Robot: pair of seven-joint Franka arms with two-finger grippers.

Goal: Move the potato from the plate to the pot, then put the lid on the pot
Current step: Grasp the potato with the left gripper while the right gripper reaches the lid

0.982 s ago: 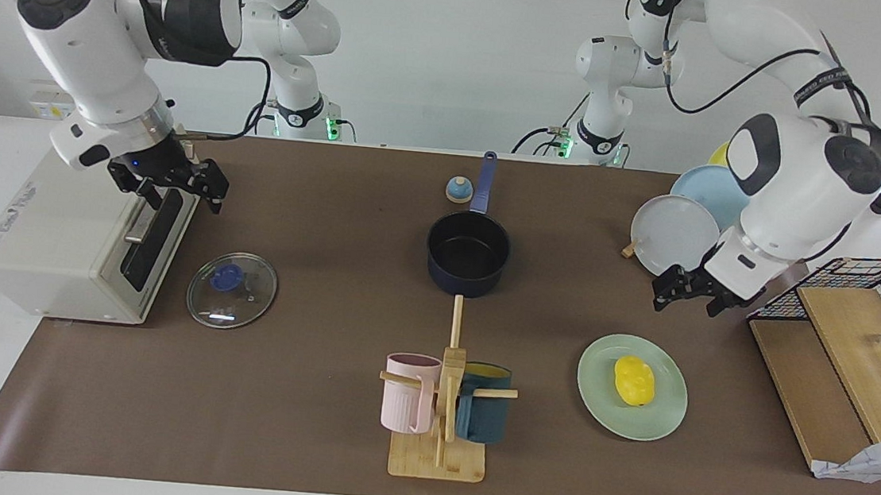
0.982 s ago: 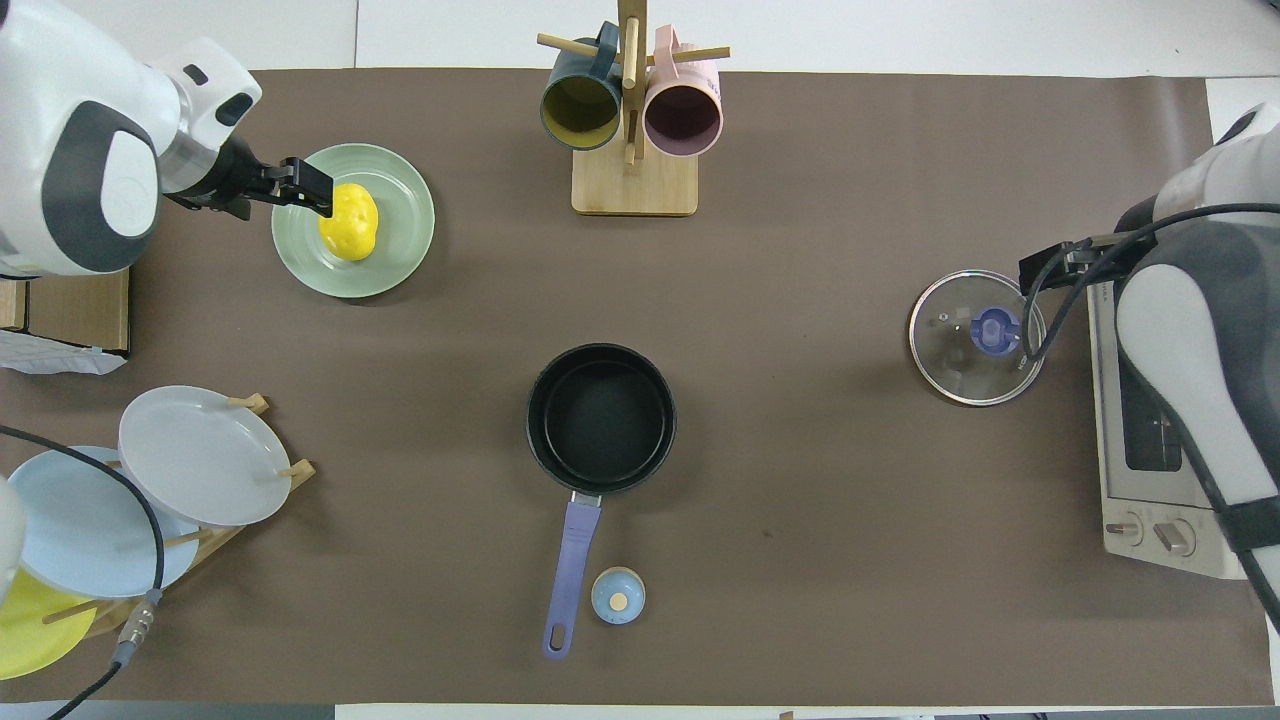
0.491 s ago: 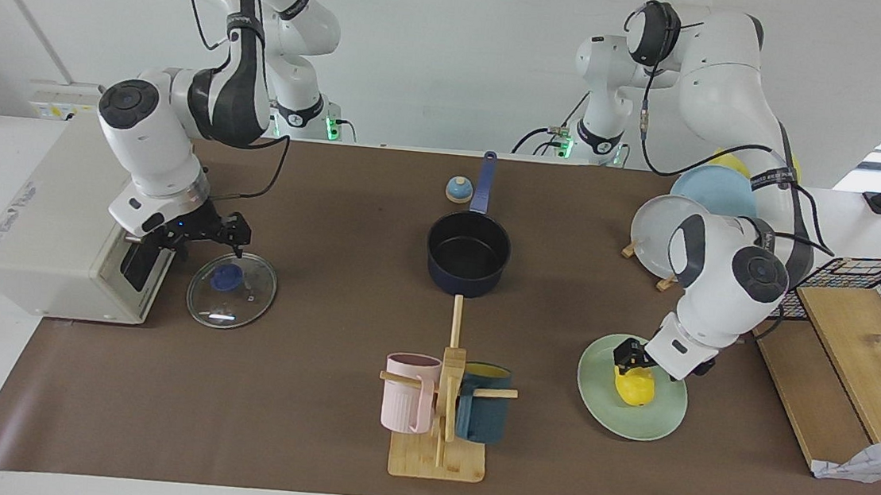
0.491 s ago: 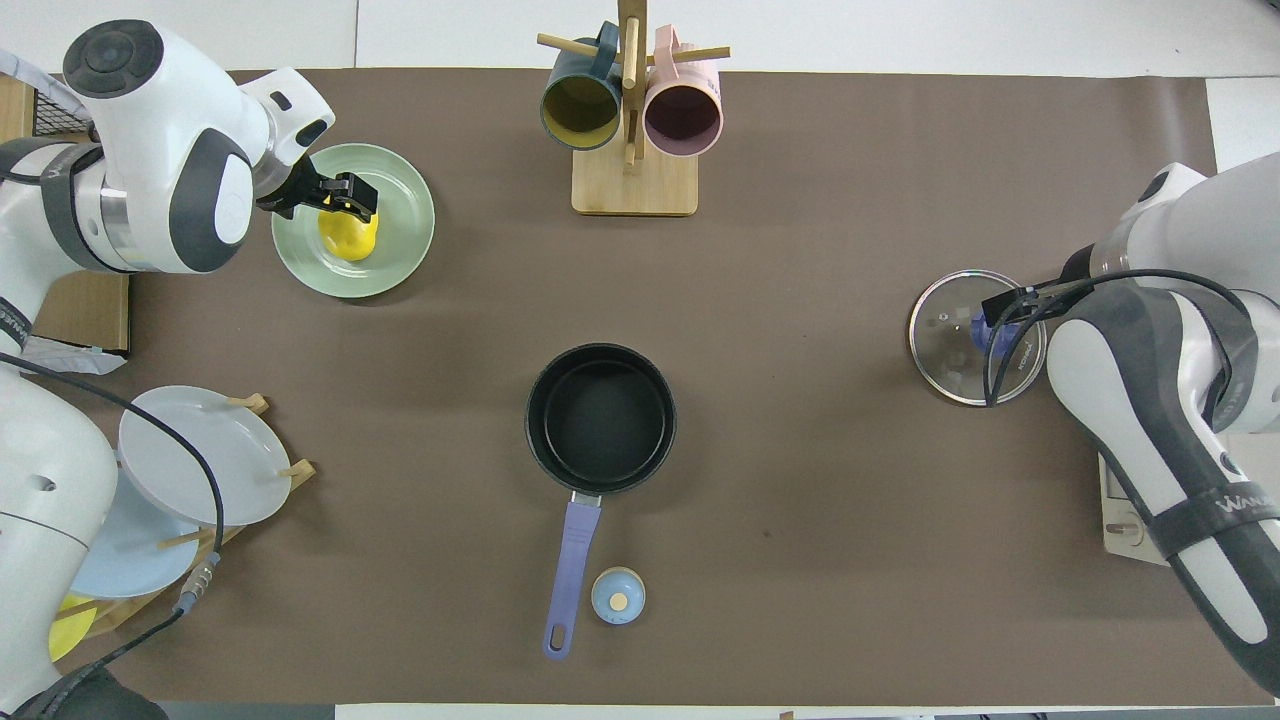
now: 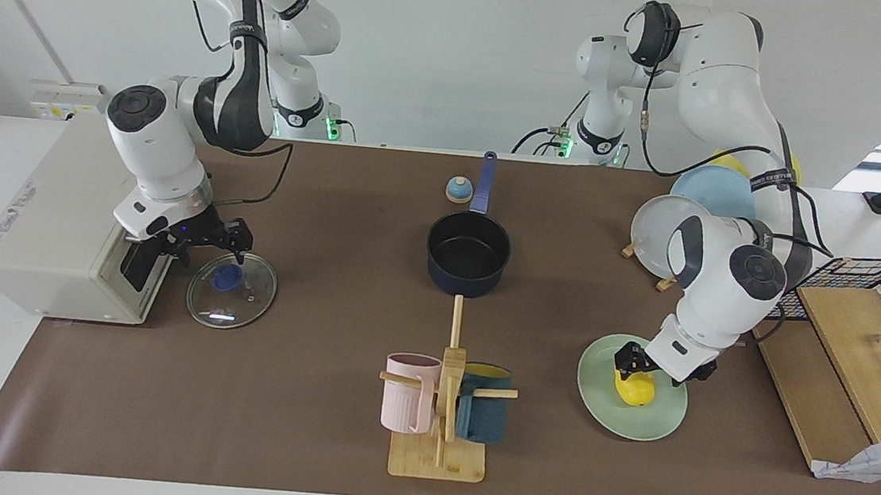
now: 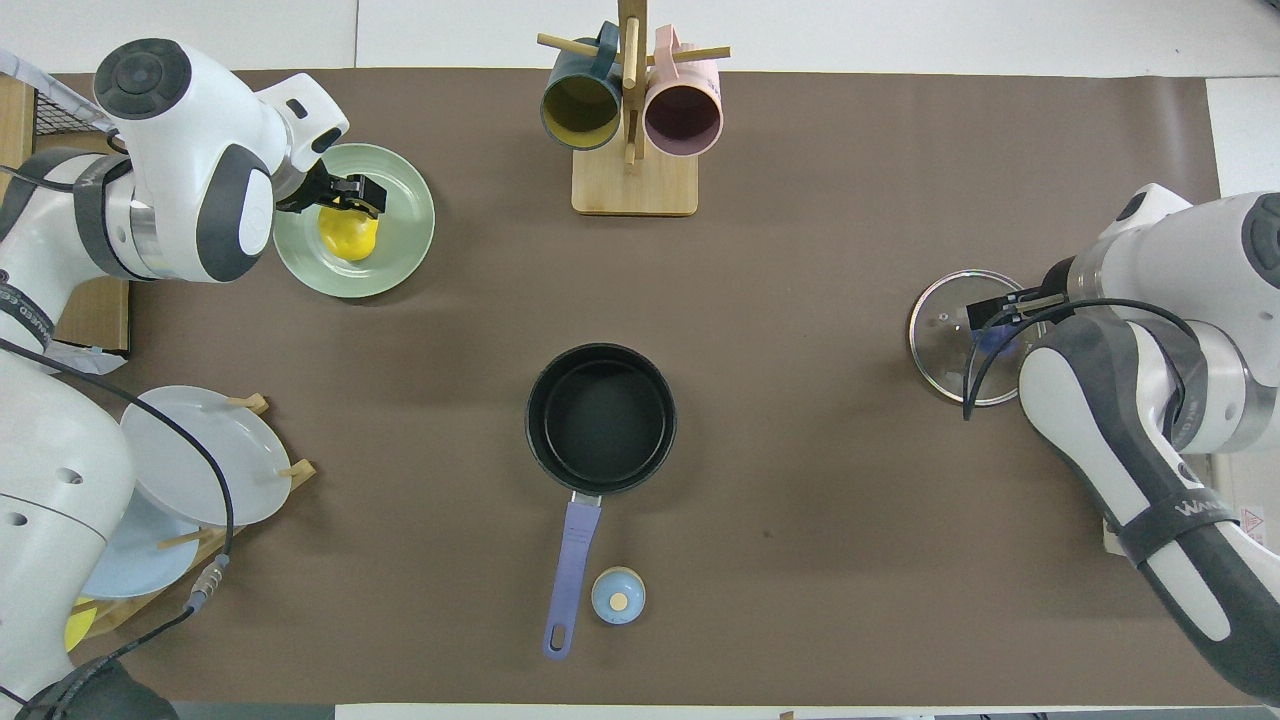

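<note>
1. Both arms have dropped a long way since a second ago: the left pincer (image 5: 632, 362) has come down from the air above the green plate to the potato (image 5: 635, 388), and the right pincer (image 5: 212, 237) has come off the toaster oven (image 5: 51, 229) to the lid (image 5: 232, 290).
2. Left pincer now sits low over the mint-green plate (image 5: 660, 422), its fingers spread and straddling the top of the potato; I cannot tell whether they touch it. The potato lies on the plate directly under the pincer.
3. Right pincer hangs just above the lid, fingers spread, tips a little above the blue knob. From above, the pincer (image 6: 990, 312) covers part of the knob, but does not touch it. The lid lies flat on the table directly beneath it, beside the oven's door.
4. Between the two pincers, well apart from each, the pot (image 5: 468, 254) stands empty in the middle of the table, its long handle pointing toward the robots.
5. A small bell (image 5: 457, 190) sits just beside that handle.
6. A wooden mug stand (image 5: 440, 439) with a pink mug (image 5: 408, 392) and a teal mug (image 5: 483, 415) stands farther from the robots than the pot.
7. The plate rack (image 5: 673, 236) stands near the left arm, nearer the robots than the green plate.
</note>
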